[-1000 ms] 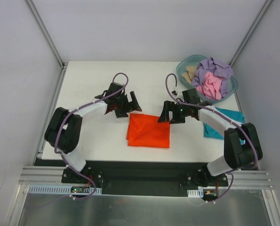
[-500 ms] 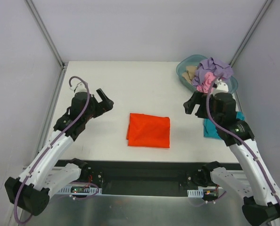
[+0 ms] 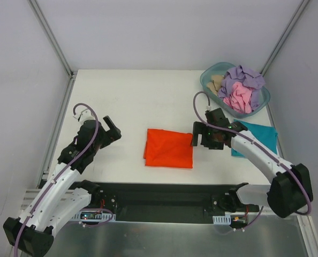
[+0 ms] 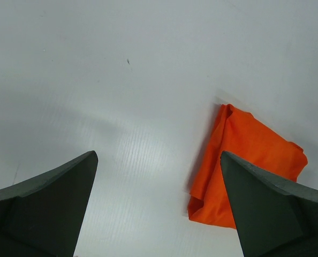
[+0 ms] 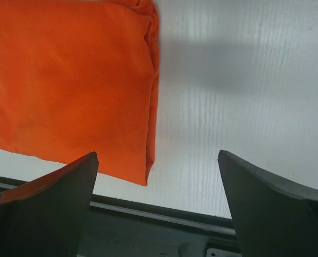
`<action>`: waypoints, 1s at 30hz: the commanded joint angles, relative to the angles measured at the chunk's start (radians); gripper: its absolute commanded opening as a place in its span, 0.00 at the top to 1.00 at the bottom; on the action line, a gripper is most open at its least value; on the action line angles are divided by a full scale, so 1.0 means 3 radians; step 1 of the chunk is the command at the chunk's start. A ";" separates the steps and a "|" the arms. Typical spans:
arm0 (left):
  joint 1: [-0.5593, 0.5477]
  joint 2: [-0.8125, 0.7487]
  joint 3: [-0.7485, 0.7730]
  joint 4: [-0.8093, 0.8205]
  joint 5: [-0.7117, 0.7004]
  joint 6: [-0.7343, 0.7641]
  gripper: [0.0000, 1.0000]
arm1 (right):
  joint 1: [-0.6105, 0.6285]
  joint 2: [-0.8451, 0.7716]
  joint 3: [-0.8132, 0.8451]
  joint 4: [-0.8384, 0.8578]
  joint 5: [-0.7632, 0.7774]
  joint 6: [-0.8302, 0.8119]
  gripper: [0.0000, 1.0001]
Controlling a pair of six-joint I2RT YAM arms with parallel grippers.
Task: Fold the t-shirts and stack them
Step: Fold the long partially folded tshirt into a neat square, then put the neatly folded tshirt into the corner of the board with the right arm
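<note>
1. The orange t-shirt [image 3: 168, 148] lies folded into a flat rectangle just below the centre of the overhead frame, on the white table [image 3: 148, 96].
2. The left gripper [image 3: 112, 131] hangs over bare table at centre left of that frame, well apart from the orange t-shirt. Its jaws stand wide with nothing between them (its wrist view shows the shirt at lower right, partly behind the right-hand finger).
3. The right gripper [image 3: 204, 140] sits just beside the orange t-shirt's right edge, jaws spread wide and empty. In its wrist view the shirt fills the upper left, and its folded edge runs down between the two fingers. Whether either finger touches the cloth cannot be told.
4. The teal t-shirt [image 3: 263, 133] lies flat at the right edge of the table, partly covered by the right arm.
5. The tub [image 3: 208, 80] in the upper right corner of the table holds crumpled cloth: a lavender shirt [image 3: 244, 77] on top, a pink shirt [image 3: 239, 99] below it, and a beige shirt [image 3: 217, 83] at the left.
</note>
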 commanded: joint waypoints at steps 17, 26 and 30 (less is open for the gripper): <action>0.0009 0.0128 -0.0133 -0.0019 -0.0028 0.0022 0.01 | 0.0610 0.1637 0.0469 0.0371 0.0299 0.0276 0.44; 0.0009 0.0159 -0.0153 -0.0019 -0.0069 0.0006 0.01 | 0.0763 0.1863 0.0520 0.0441 0.0366 0.0373 0.71; 0.0014 0.0139 -0.0169 -0.0019 -0.0074 0.0001 0.01 | 0.0768 0.1787 0.0464 0.0494 0.0483 0.0343 0.93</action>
